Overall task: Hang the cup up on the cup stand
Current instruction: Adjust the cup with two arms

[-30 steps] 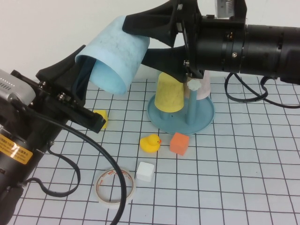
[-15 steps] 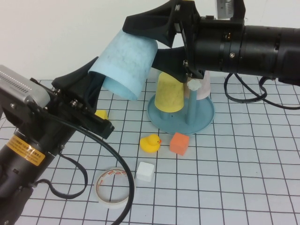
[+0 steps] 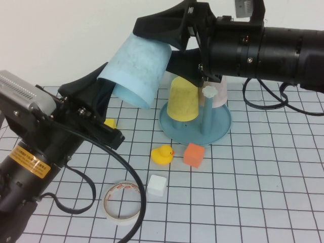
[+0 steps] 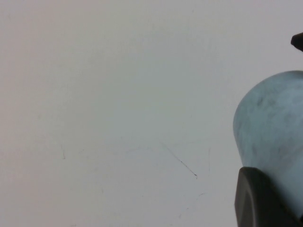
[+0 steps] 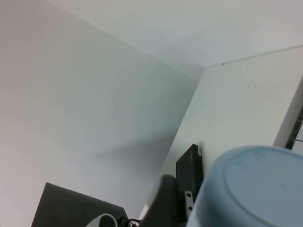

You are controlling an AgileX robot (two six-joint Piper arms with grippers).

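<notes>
Both grippers are meeting at the cup [image 3: 135, 68], which is hanging tilted in the air with its open mouth facing down toward the left gripper [image 3: 104, 93]. The right gripper [image 3: 164, 38] is reaching in from the right and has the cup's closed end between its open black fingers, one above the wall and one beneath. The left gripper is coming up from below the cup's mouth with its fingers spread; one finger [image 4: 265, 201] is lying against the cup's side in the left wrist view, though I cannot tell whether that gripper is actually gripping. Below the right gripper, the cup stand [image 3: 196, 126] is sitting on the gridded table [image 3: 263, 192] (a yellow cup [image 3: 182, 100] is already sitting inverted on one peg). Further below, near the stand's rim, a rubber duck [image 3: 162, 154] and an orange block [image 3: 193, 154] are lying.
</notes>
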